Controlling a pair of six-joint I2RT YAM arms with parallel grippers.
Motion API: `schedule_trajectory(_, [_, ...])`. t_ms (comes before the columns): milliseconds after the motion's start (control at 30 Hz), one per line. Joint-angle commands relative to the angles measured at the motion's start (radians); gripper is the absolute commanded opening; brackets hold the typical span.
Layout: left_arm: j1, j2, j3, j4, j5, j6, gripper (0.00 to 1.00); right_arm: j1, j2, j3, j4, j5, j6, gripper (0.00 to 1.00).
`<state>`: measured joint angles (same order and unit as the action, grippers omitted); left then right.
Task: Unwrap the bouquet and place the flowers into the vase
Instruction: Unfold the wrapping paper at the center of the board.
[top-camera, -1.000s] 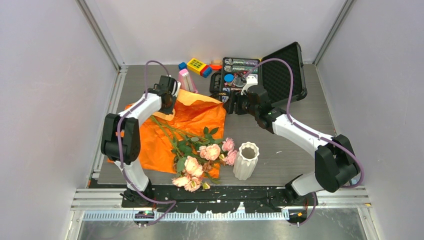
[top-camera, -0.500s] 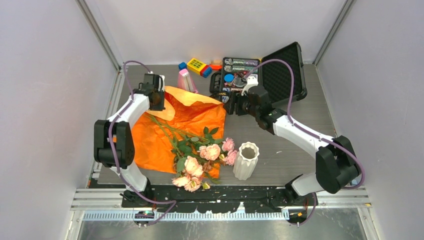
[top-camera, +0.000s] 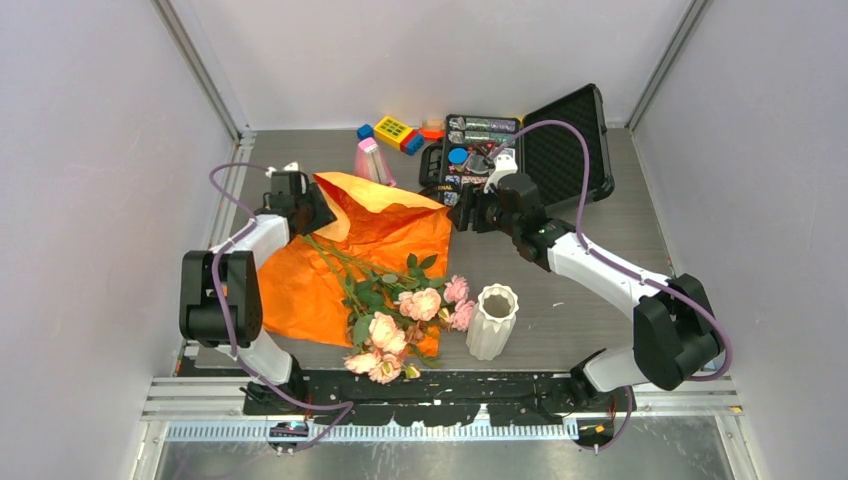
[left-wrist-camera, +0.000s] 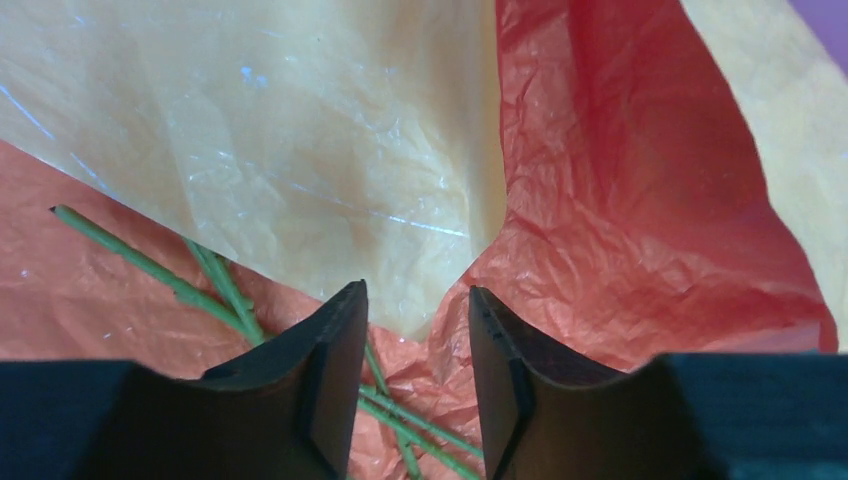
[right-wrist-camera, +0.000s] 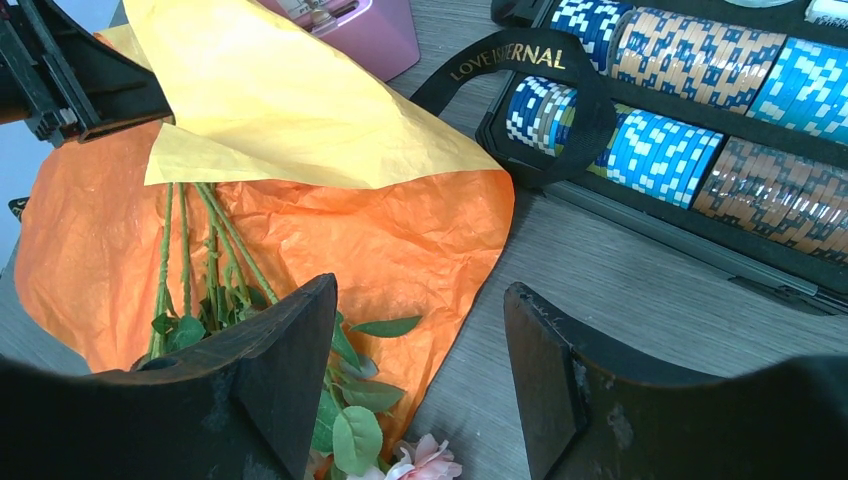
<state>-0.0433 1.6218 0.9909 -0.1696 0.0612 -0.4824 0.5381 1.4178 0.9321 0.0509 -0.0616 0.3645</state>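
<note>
The bouquet lies unwrapped: its crinkled orange paper (top-camera: 385, 232) is spread flat with a pale yellow flap (left-wrist-camera: 300, 150) folded over at the back. The flowers (top-camera: 405, 310) lie on it, pink and peach heads toward the near edge, green stems (left-wrist-camera: 195, 275) pointing back left. My left gripper (top-camera: 318, 212) hangs over the paper's back left edge, open (left-wrist-camera: 415, 290), nothing between its fingers. My right gripper (top-camera: 452, 215) hovers open (right-wrist-camera: 420, 285) over the paper's right corner, holding nothing. The white ribbed vase (top-camera: 492, 320) stands upright, right of the flower heads.
A black ribbon (right-wrist-camera: 520, 62) lies looped against the open black case of chips (top-camera: 520, 150) at the back. A pink metronome-shaped object (top-camera: 372, 160) and coloured toy blocks (top-camera: 393, 131) stand behind the paper. Grey walls close in both sides.
My left gripper turned nearly in place, then its jaws parted and let the paper go. The right arm barely moved.
</note>
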Motion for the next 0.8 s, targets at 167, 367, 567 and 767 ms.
schedule_trajectory(167, [0.023, 0.029, -0.003, 0.291, 0.162, -0.096, 0.52, -0.003, -0.032, 0.011, 0.018, 0.01, -0.021, 0.67])
schedule_trajectory(367, [0.032, 0.073, 0.031, 0.268, 0.15, -0.057, 0.51, -0.003, -0.013, 0.025, 0.011, 0.006, -0.024, 0.67])
schedule_trajectory(567, [0.033, 0.119, 0.059, 0.26, 0.119, -0.024, 0.37, -0.003, -0.009, 0.033, 0.002, 0.008, -0.029, 0.67])
schedule_trajectory(767, [0.033, 0.164, 0.156, 0.229, 0.142, 0.043, 0.04, -0.003, -0.019, 0.04, -0.018, 0.013, -0.042, 0.67])
